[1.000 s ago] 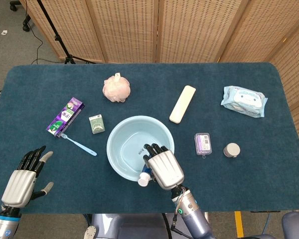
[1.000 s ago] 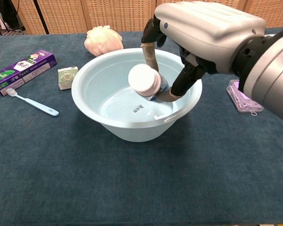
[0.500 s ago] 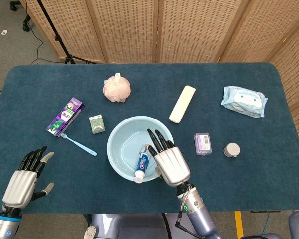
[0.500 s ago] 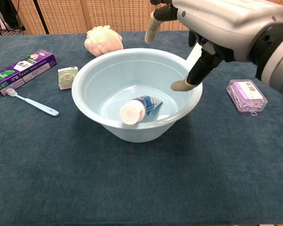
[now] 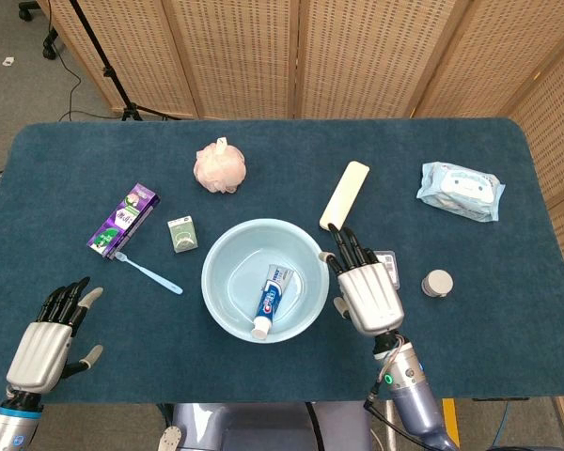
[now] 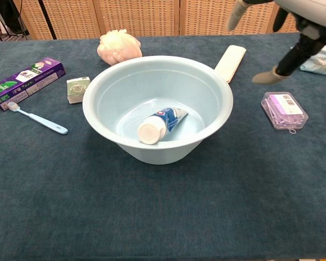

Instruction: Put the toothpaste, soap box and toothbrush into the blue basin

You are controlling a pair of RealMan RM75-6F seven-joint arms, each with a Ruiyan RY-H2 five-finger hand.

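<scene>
Blue basin (image 5: 218, 296) holds the toothpaste (image 5: 270, 299) — your right hand (image 5: 365, 287) hovers beside it, fingers spread, empty; your left hand (image 5: 47, 338) rests open too.

The right robot hand (image 5: 364, 288) is raised, back facing up, fingers extended and apart, holding nothing. The left robot hand (image 5: 45, 342) lies low, fingers spread, empty.
</scene>
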